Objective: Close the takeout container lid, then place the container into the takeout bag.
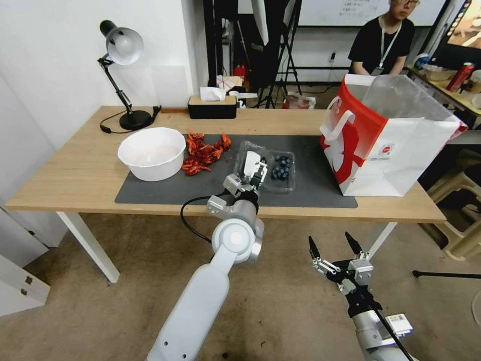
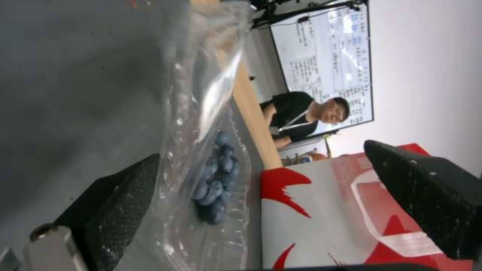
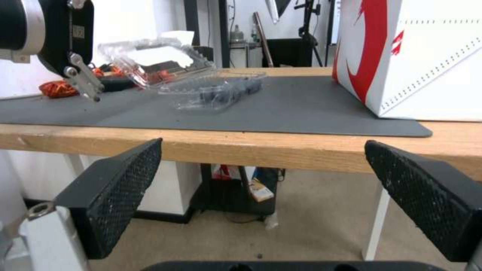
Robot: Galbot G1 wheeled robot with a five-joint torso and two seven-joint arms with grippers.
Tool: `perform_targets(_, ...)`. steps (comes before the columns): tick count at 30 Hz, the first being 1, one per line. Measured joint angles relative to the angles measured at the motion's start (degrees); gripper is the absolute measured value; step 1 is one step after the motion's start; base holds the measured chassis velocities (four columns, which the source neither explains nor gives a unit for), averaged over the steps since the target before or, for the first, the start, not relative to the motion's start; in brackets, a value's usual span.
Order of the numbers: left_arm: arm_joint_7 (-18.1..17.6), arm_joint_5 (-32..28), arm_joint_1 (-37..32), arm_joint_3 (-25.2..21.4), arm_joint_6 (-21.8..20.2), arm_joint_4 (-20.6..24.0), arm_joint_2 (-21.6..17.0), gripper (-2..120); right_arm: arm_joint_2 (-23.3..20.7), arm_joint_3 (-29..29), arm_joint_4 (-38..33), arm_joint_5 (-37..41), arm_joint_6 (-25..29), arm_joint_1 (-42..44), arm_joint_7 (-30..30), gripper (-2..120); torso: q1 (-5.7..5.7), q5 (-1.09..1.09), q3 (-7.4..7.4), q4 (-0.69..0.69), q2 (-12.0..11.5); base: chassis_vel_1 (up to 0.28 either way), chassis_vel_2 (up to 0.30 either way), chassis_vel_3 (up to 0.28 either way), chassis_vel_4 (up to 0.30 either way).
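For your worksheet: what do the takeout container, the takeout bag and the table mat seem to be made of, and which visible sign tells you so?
Takeout container: thin clear plastic, glossy; the blueberries and mat show through it.
Takeout bag: looks like stiff paper, printed red and white, with creased folds and a silvery, probably foil lining.
Mat: dark grey, matte, thin and flat; perhaps rubber or felt.

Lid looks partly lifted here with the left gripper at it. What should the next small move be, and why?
Probably swing the lid further over toward the blueberry half of the takeout container. The left gripper, open, straddles the lid's raised edge, and the right wrist view shows it tilted up, not shut. The right gripper hangs open below the table edge, and the takeout bag waits beside.
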State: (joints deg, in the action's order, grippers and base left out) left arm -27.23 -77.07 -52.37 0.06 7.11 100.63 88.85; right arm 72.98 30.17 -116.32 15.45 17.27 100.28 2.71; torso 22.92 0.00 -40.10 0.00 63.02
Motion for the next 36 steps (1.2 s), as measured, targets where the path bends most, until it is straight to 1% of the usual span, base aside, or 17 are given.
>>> perform_targets(12, 3.80, 1.26, -1.01, 0.21, -0.18, 1.06, -1.62, 100, 0.24, -0.21, 0.23, -0.44, 0.36, 0.07, 0.00, 100, -0.01, 0.00, 0.00, 0.00, 0.00, 0.000, 0.000, 0.000, 0.000)
perform_targets(17, 4.85, 1.37, -0.98, 0.21, -0.19, 1.14, -2.25, 100, 0.36, -0.34, 0.23, -0.63, 0.38, 0.04, -0.01, 100, -0.01, 0.00, 0.00, 0.00, 0.00, 0.000, 0.000, 0.000, 0.000)
perform_targets(20, 6.48, 1.28, -0.86, 0.26, -0.30, 1.58, -3.15, 100, 0.44, -0.41, 0.23, -0.80, 0.38, 0.04, -0.06, 100, -0.01, 0.00, 0.00, 0.00, 0.00, 0.000, 0.000, 0.000, 0.000)
perform_targets(21, 6.48, 1.28, -0.86, 0.26, -0.30, 1.58, -3.15, 100, 0.44, -0.41, 0.23, -0.80, 0.38, 0.04, -0.06, 100, -0.01, 0.00, 0.00, 0.00, 0.00, 0.000, 0.000, 0.000, 0.000)
perform_targets(22, 7.43, 1.25, -0.82, 0.34, -0.37, 1.78, -3.60, 100, 0.48, -0.42, 0.22, -0.86, 0.38, 0.05, -0.07, 100, -0.01, 0.00, 0.00, 0.00, 0.00, 0.000, 0.000, 0.000, 0.000)
perform_targets(27, 9.00, 1.22, -0.73, 0.51, -0.72, 2.05, -4.24, 100, 0.50, -0.44, 0.16, -0.93, 0.39, 0.05, -0.10, 100, -0.01, 0.00, 0.00, 0.00, 0.00, 0.000, 0.000, 0.000, 0.000)
perform_targets(29, 9.97, 1.05, -0.67, 0.65, -0.99, 2.16, -4.60, 100, 0.49, -0.44, 0.13, -0.98, 0.39, 0.07, -0.14, 100, -0.01, 0.00, 0.00, 0.00, 0.00, 0.000, 0.000, 0.000, 0.000)
perform_targets(30, 11.59, 0.62, -0.67, 0.75, -1.50, 2.32, -5.15, 100, 0.44, -0.44, 0.08, -0.99, 0.38, 0.09, -0.17, 100, -0.01, 0.00, 0.00, 0.00, 0.00, 0.000, 0.000, 0.000, 0.000)
perform_targets(31, 11.59, 0.62, -0.67, 0.75, -1.50, 2.32, -5.15, 100, 0.44, -0.44, 0.08, -0.99, 0.38, 0.09, -0.17, 100, -0.01, 0.00, 0.00, 0.00, 0.00, 0.000, 0.000, 0.000, 0.000)
perform_targets(32, 13.26, 0.13, -0.70, 0.83, -2.30, 2.42, -5.72, 100, 0.38, -0.44, 0.00, -1.01, 0.38, 0.10, -0.19, 100, -0.01, 0.00, 0.00, 0.00, 0.00, 0.000, 0.000, 0.000, 0.000)
perform_targets(33, 13.40, 0.09, -0.70, 0.83, -2.35, 2.42, -5.77, 100, 0.38, -0.44, 0.00, -1.01, 0.38, 0.10, -0.19, 100, -0.01, 0.00, 0.00, 0.00, 0.00, 0.000, 0.000, 0.000, 0.000)
perform_targets(34, 16.04, -0.52, -0.69, 1.11, -3.09, 2.34, -6.63, 100, 0.28, -0.44, -0.05, -1.04, 0.38, 0.12, -0.20, 100, -0.01, -0.01, 0.00, 0.00, 0.00, 0.000, 0.000, 0.000, 0.000)
perform_targets(35, 17.44, -0.85, -0.63, 1.24, -3.53, 2.07, -7.08, 100, 0.22, -0.43, -0.08, -1.06, 0.38, 0.13, -0.21, 100, -0.01, 0.00, 0.00, 0.00, 0.00, 0.000, 0.000, 0.000, 0.000)
perform_targets(36, 17.44, -0.85, -0.63, 1.24, -3.53, 2.07, -7.08, 100, 0.22, -0.43, -0.08, -1.06, 0.38, 0.13, -0.21, 100, -0.01, 0.00, 0.00, 0.00, 0.00, 0.000, 0.000, 0.000, 0.000)
